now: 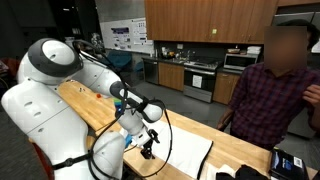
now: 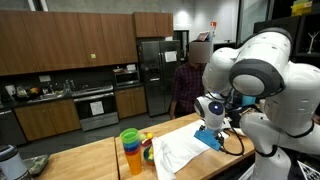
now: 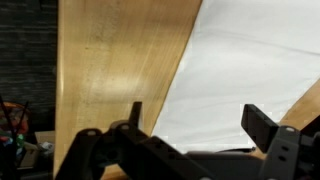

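My gripper (image 3: 198, 122) is open and empty, its two black fingers spread wide over a white cloth (image 3: 245, 70) that lies flat on the wooden counter (image 3: 120, 70). In an exterior view the gripper (image 1: 148, 146) hangs just above the near edge of the white cloth (image 1: 180, 152). In an exterior view the cloth (image 2: 185, 150) lies beside the arm's wrist (image 2: 212, 112); the fingers are hidden there. Nothing is between the fingers.
A stack of coloured cups (image 2: 131, 150) and a small bowl of items (image 2: 148, 148) stand on the counter next to the cloth. A person (image 1: 275, 90) stands at the counter's far side. A dark device (image 1: 287, 160) lies near the person.
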Robot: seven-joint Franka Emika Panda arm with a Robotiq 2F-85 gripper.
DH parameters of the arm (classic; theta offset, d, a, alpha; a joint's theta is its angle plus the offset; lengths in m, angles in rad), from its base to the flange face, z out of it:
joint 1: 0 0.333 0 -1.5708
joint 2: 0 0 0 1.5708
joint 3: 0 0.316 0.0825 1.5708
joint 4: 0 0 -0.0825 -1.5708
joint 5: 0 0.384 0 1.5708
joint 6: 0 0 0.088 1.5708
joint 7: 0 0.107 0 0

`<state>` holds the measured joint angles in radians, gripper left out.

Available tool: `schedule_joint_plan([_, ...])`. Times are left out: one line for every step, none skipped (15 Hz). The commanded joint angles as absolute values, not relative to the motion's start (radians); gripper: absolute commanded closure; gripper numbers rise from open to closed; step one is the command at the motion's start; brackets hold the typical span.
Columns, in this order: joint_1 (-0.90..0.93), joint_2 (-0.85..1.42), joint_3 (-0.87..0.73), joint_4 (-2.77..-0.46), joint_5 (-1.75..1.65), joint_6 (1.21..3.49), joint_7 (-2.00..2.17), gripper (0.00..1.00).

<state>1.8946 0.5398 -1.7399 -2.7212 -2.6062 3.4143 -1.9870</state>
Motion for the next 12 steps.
schedule_joint_plan([1.887,0.531,-1.740,-2.717,-2.606,3.414,-2.049,0.00])
schedule_joint_plan([1.889,0.523,-1.748,-2.716,-2.606,3.414,-2.096,0.00])
schedule_joint_plan([1.888,0.516,-1.751,-2.715,-2.606,3.414,-2.119,0.00])
schedule_joint_plan([1.888,0.513,-1.752,-2.714,-2.606,3.414,-2.130,0.00])
schedule_joint_plan([1.888,0.511,-1.752,-2.714,-2.606,3.413,-2.134,0.00])
schedule_joint_plan([1.888,0.511,-1.751,-2.714,-2.606,3.413,-2.136,0.00])
schedule_joint_plan([1.888,0.510,-1.751,-2.714,-2.606,3.413,-2.138,0.00])
schedule_joint_plan([1.883,0.493,-1.741,-2.704,-2.606,3.442,-2.198,0.00])
schedule_joint_plan([1.887,0.493,-1.727,-2.704,-2.606,3.443,-2.280,0.00])
schedule_joint_plan([1.928,0.453,-1.765,-2.714,-2.607,3.420,-2.332,0.00])
schedule_joint_plan([1.933,0.461,-1.765,-2.712,-2.606,3.418,-2.387,0.00])
schedule_joint_plan([1.947,0.446,-1.785,-2.715,-2.605,3.404,-2.452,0.00])
